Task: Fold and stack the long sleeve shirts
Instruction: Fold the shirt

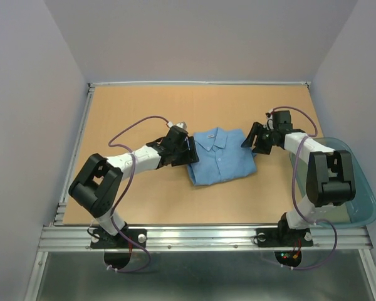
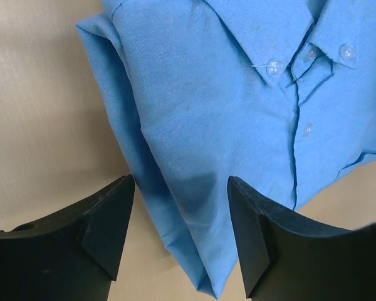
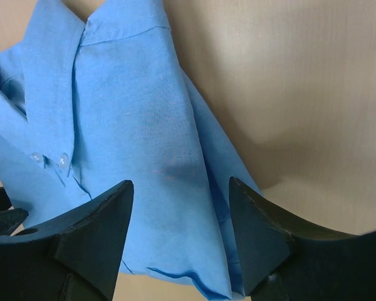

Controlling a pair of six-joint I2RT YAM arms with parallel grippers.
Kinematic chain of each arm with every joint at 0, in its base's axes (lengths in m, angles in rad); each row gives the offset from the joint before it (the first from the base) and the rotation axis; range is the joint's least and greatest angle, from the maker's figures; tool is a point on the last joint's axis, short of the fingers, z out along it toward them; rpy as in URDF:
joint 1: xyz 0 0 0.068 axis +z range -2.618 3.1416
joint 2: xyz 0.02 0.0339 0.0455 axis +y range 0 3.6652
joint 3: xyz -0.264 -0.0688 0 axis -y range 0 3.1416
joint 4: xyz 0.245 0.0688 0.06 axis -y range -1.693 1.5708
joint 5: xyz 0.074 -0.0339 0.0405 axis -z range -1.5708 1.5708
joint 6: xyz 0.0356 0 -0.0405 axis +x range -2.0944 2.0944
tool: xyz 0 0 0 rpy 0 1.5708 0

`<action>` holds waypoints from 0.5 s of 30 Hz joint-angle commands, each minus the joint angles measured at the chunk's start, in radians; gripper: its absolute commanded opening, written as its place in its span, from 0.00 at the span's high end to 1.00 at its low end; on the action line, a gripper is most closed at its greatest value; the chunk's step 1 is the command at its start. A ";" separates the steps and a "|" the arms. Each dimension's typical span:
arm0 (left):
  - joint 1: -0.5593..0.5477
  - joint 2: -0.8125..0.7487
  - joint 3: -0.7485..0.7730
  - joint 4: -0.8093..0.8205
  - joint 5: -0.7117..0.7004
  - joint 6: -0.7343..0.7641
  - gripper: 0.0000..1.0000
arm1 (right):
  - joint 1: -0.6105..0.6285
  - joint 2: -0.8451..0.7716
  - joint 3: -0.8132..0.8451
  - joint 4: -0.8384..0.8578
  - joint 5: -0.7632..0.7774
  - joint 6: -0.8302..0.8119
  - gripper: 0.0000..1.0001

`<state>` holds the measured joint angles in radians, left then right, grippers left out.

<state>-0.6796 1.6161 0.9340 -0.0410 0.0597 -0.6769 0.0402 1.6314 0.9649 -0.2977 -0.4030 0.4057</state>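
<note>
1. Top external view: the light blue shirt [image 1: 220, 157] lies about the middle of the worktop [image 1: 144, 200], well in from all four edges, with its collar toward the far edge. It is already a compact rectangle, button front up, and no sleeve trails out.
2. The left gripper [image 1: 188, 150] sits at the shirt's left edge. The right gripper [image 1: 250, 138] sits at its right edge, nearer the collar end. Each arm reaches in from its own side.
3. In the left wrist view the jaws stand wide apart, with the shirt's folded side edge lying between and beyond them. No cloth is pinched. The right wrist view shows the same: wide jaws, the layered right edge visible in the gap, nothing held.
4. Folding of this shirt looks finished or very nearly so. The layered edges on both sides are a little uneven, so the step in hand is probably a last tidy or a two-sided pick-up.
5. Stacking looks not yet begun, as no second shirt or pile shows on the worktop. A teal tub [image 1: 363, 200] sits beside the near right corner, partly behind the right arm, and its contents cannot be made out. How many shirts are left cannot be told.
</note>
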 commanded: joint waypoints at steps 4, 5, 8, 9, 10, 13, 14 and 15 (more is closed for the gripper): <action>-0.005 0.021 0.017 0.030 0.006 0.017 0.30 | 0.012 -0.010 -0.020 0.063 0.027 -0.047 0.35; -0.005 0.025 0.020 0.030 0.011 0.019 0.31 | 0.016 -0.007 -0.020 0.063 0.027 -0.050 0.35; -0.003 0.031 0.022 0.033 0.012 0.019 0.32 | 0.026 -0.001 -0.025 0.063 0.035 -0.057 0.36; -0.003 0.034 0.022 0.032 0.012 0.019 0.32 | 0.027 0.002 -0.025 0.063 0.038 -0.059 0.36; -0.005 0.034 0.022 0.033 0.012 0.019 0.32 | 0.029 0.005 -0.025 0.063 0.049 -0.061 0.36; -0.005 0.044 0.022 0.036 0.014 0.020 0.33 | 0.039 0.007 -0.031 0.062 0.085 -0.068 0.36; -0.005 0.045 0.020 0.035 0.014 0.020 0.33 | 0.041 0.007 -0.032 0.062 0.096 -0.071 0.36; -0.003 0.051 0.019 0.035 0.014 0.020 0.33 | 0.047 0.002 -0.037 0.062 0.110 -0.074 0.36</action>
<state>-0.6796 1.6554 0.9340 -0.0299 0.0689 -0.6712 0.0692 1.6314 0.9573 -0.2726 -0.3534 0.3603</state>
